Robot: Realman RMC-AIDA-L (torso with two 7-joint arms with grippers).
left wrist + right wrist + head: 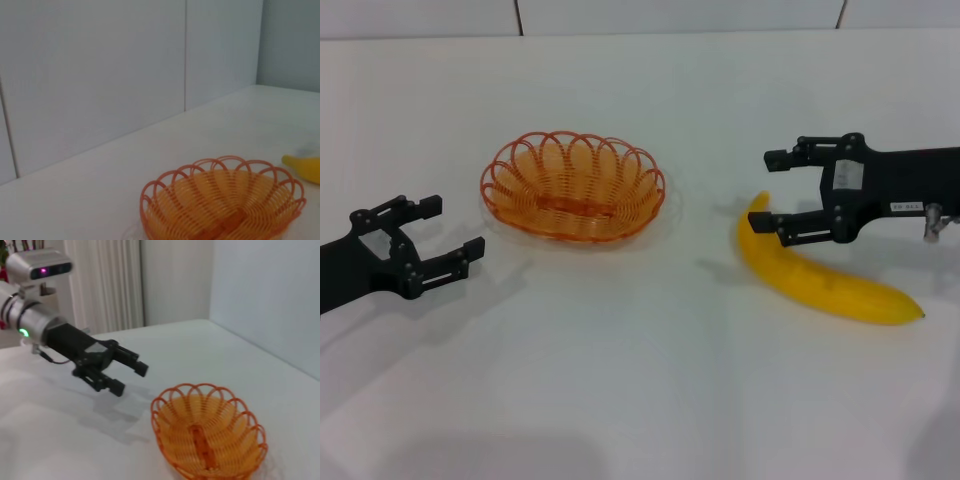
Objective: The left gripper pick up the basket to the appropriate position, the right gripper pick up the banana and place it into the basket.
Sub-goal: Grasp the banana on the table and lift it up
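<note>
The orange wire basket (573, 186) stands empty on the white table, left of centre. It also shows in the left wrist view (223, 201) and the right wrist view (209, 431). The yellow banana (820, 277) lies on the table at the right; its tip shows in the left wrist view (303, 167). My left gripper (452, 230) is open and empty, left of the basket and apart from it; it also shows in the right wrist view (129, 377). My right gripper (773, 193) is open and empty, hovering over the banana's far end.
The white table (640, 390) has bare room in front of the basket and banana. A white panelled wall (620, 15) runs along the table's far edge.
</note>
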